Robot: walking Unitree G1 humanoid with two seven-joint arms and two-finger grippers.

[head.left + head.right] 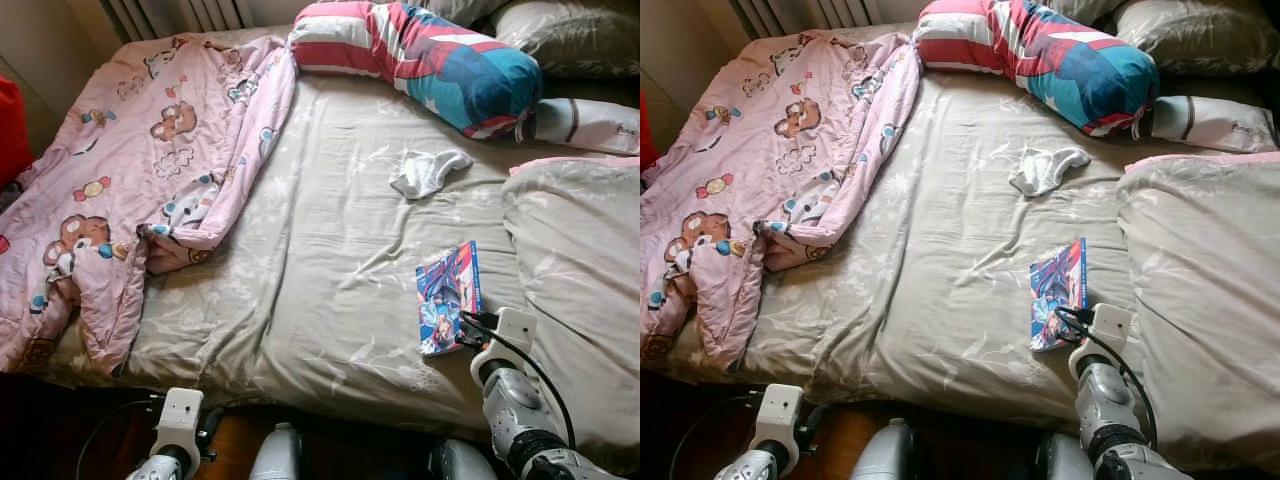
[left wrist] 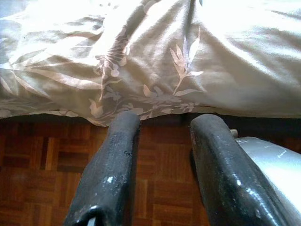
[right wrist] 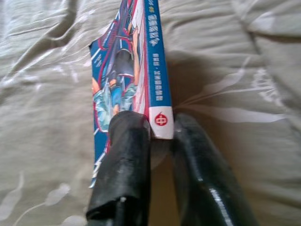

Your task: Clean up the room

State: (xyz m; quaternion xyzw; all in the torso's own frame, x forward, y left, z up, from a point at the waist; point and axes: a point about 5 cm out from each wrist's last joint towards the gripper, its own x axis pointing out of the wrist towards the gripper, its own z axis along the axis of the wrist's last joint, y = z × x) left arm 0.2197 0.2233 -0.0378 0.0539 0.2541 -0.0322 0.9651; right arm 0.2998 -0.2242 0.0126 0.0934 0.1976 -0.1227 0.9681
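Note:
A blue comic book [image 1: 448, 295] lies on the beige bed sheet [image 1: 320, 270], near the bed's front right. My right gripper [image 1: 470, 333] is at the book's near end. In the right wrist view its two black fingers [image 3: 124, 155] are shut on the spine corner of the book [image 3: 124, 70], one finger over the cover, the other beside the spine, and that edge is raised off the sheet. My left gripper [image 2: 162, 125] hangs open beside the front edge of the bed, over the parquet floor [image 2: 47, 160], with nothing in it.
A crumpled white cloth [image 1: 428, 170] lies mid-bed. A pink bear-print blanket [image 1: 150, 150] covers the left side and drapes over the edge. A striped red-and-blue pillow [image 1: 420, 55] sits at the head; a beige duvet [image 1: 580, 280] is heaped at the right.

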